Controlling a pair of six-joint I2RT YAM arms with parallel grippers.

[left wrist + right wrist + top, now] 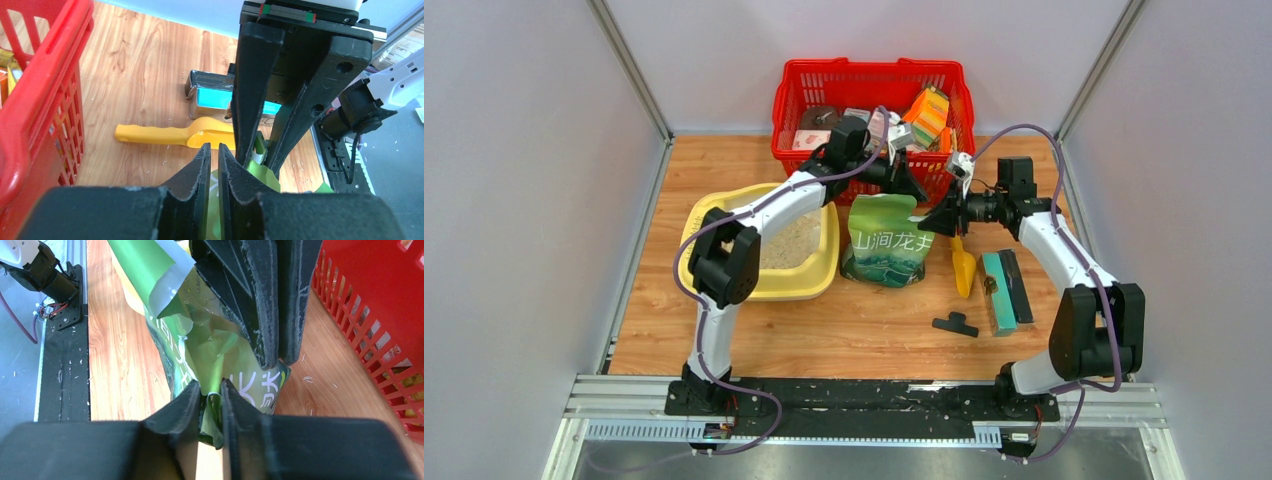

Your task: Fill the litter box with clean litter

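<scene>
The pale-yellow litter box [759, 290] lies at the left of the table with beige clean litter [792, 242] in it, partly hidden by my left arm. A green bag [886, 245] with white characters stands upright just to its right. My left gripper [911, 183] is nearly shut but empty just above the bag's top edge, and the green bag behind shows between its fingers [214, 152]. My right gripper [934, 220] is shut on a crumpled fold of the bag's top [210, 390] from the right side. The two grippers' fingers stand close together over the bag's mouth.
A red mesh basket [874, 72] [380, 315] full of goods stands behind the bag, close to both grippers. A yellow-orange scoop [962, 265] lies right of the bag. Beyond it lie a teal box [999, 290] and a small black piece [955, 324].
</scene>
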